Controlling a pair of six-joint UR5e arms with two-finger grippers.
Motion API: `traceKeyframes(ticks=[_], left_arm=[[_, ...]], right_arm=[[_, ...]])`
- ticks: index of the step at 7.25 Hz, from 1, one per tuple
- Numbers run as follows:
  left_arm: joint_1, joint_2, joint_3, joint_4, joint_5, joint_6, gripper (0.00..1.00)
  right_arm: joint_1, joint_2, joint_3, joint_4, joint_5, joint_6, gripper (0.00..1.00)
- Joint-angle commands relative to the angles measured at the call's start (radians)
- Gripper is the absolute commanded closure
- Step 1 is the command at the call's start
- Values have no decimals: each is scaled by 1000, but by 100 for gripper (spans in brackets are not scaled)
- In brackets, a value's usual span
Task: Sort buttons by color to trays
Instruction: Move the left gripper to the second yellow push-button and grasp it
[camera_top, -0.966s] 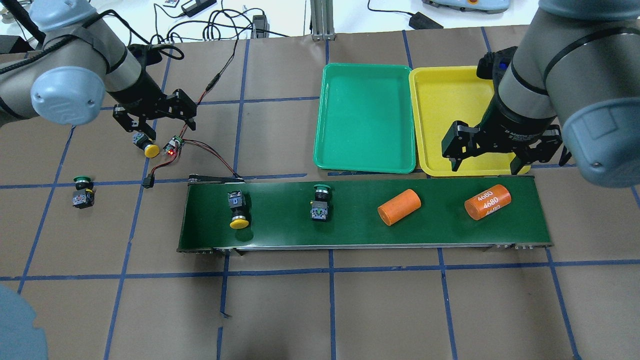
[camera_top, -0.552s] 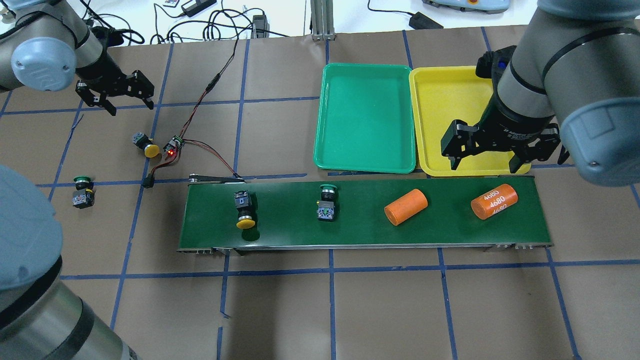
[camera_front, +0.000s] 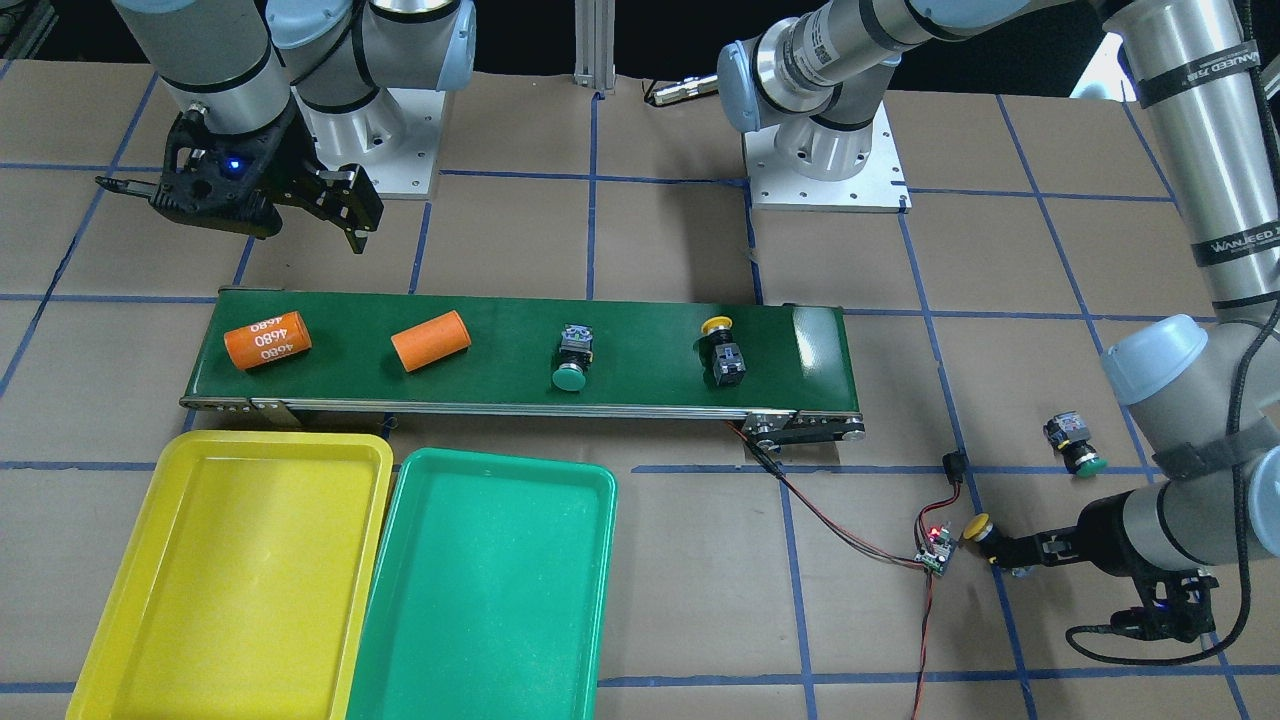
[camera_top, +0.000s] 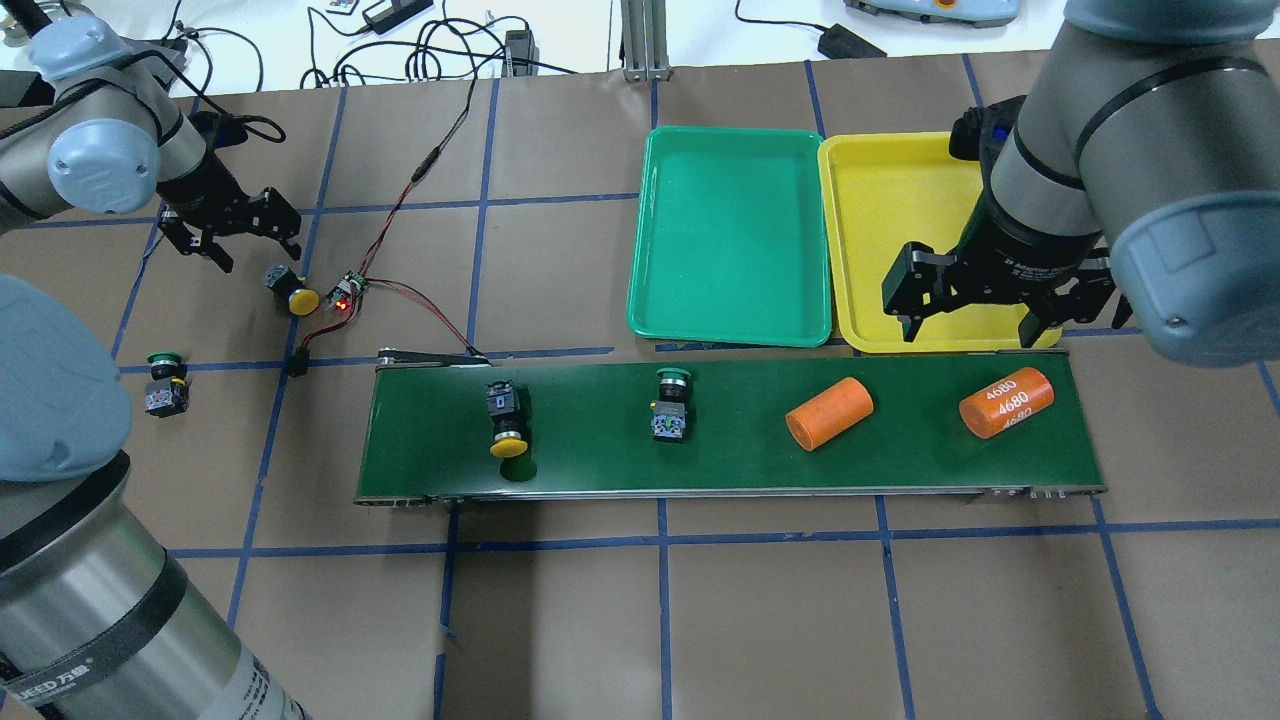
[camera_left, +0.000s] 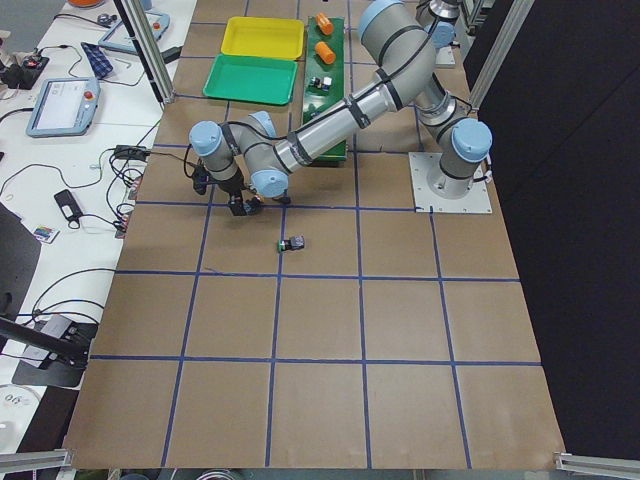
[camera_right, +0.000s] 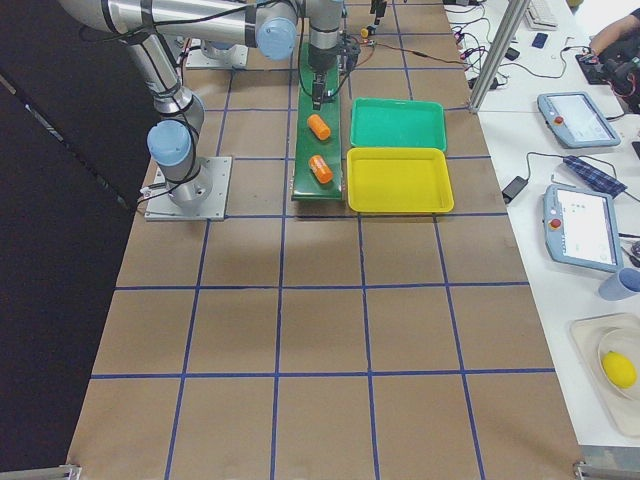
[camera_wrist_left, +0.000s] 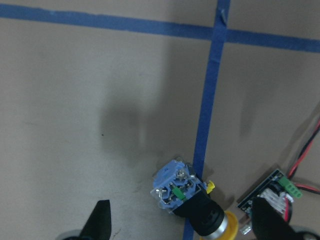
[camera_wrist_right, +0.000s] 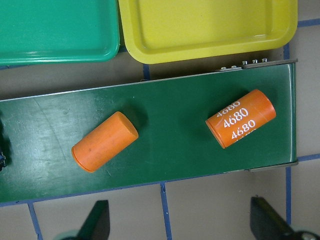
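Note:
My left gripper (camera_top: 250, 245) is open and empty. It hovers just behind a yellow-capped button (camera_top: 290, 290) lying on the table, which the left wrist view shows as yellow-capped button (camera_wrist_left: 190, 197) low between my fingertips (camera_wrist_left: 100, 225). A green-capped button (camera_top: 165, 385) lies on the table further left. A second yellow button (camera_top: 505, 420) and a second green button (camera_top: 670, 405) lie on the conveyor belt (camera_top: 740, 470). The green tray (camera_top: 735, 320) and yellow tray (camera_top: 890, 230) stand behind the belt, with nothing in them. My right gripper (camera_top: 975, 315) is open over the belt's right part.
Two orange cylinders lie on the belt's right part, a plain one (camera_top: 828, 413) and one marked 4680 (camera_top: 1005, 402). A small circuit board (camera_top: 348, 290) with red and black wires lies beside the yellow button on the table.
My left gripper drew back to the far left from over the yellow button, then came part of the way back. The belt's buttons and cylinders have shifted right. The right gripper has barely moved.

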Motion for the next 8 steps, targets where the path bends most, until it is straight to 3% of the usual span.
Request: traceKeyframes(ticks=[1, 3, 4, 5, 6, 7, 8], left_arm=[[6, -15, -9, 2, -52, 7, 10], [7, -33, -9, 11, -44, 4, 10], [7, -36, -17, 9, -41, 4, 15], [4, -33, -34, 9, -40, 3, 39], [1, -26, -35, 8, -38, 3, 75], [1, -19, -37, 3, -38, 3, 88], [-6, -7, -35, -4, -37, 1, 90]], right_arm=[[0, 14, 0, -2, 1, -7, 0], [-11, 52, -26, -10, 18, -4, 0], [-12, 51, -30, -51, 12, 7, 0], [-9, 55, -26, -68, 17, 5, 0], [-3, 112, -24, -126, 18, 5, 0], [27, 132, -24, -139, 37, 8, 0], [67, 173, -24, -213, 79, 42, 0]])
